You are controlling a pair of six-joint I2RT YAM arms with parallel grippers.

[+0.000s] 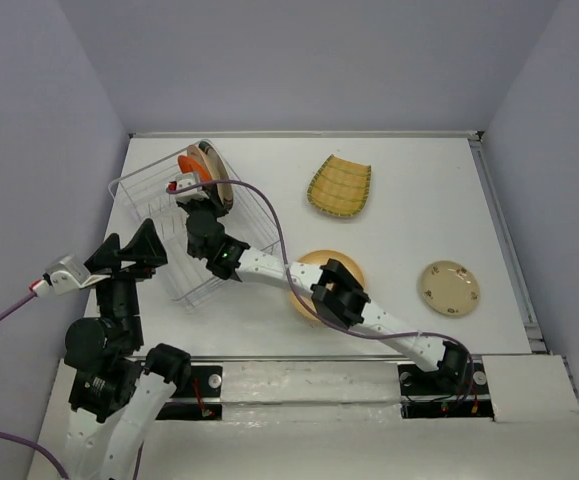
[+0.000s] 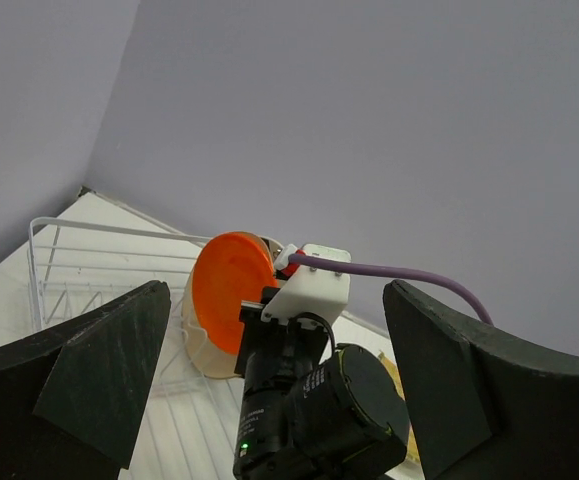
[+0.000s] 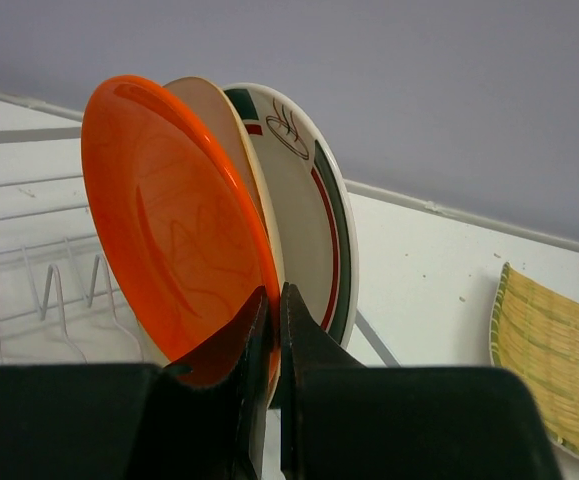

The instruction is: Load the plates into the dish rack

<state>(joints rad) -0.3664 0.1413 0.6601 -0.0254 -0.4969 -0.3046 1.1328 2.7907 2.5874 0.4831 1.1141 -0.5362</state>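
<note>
Plates stand on edge, leaning together, at the far end of the dish rack [image 1: 154, 210]. The orange plate [image 3: 169, 250] is nearest my right wrist camera, a cream plate [image 3: 214, 115] is pressed against its back, and a white plate with a green rim [image 3: 314, 215] comes behind that. My right pincer [image 3: 272, 300] is clenched on the lower rim of the orange plate, one finger in front of it and one behind, with my right arm reaching across the rack's near side. My left pincer [image 1: 129, 248] is released, its fingers spread wide with nothing between them, and it hangs at the rack's near left corner, facing the plates. Three more plates lie flat on the white counter [image 1: 409, 200]. A tan plate [image 1: 314, 260] is partly hidden under my right arm, a yellow woven plate [image 1: 340, 186] lies farther back, and a small cream plate [image 1: 449, 288] sits well off to the right.
</note>
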